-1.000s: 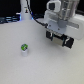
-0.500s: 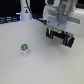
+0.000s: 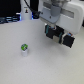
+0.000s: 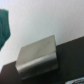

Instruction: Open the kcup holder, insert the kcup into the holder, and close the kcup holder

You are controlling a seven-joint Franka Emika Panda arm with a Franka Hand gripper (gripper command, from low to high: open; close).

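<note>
Only the kcup (image 3: 23,48) shows clearly; hand (image 3: 58,36) fingertips indistinct

Readable text: none that I can make out — both views too blurred.
Labels, brands, numbers: none legible from here.

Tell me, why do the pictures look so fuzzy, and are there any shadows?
In the exterior view everything is soft and grainy; the kcup is a small blur casting a faint shadow on the pale table, and the gripper looks smeared. In the wrist view a grey boxy thing fills the lower middle of the frame out of focus, with the kcup holder's black body beside it.
</note>
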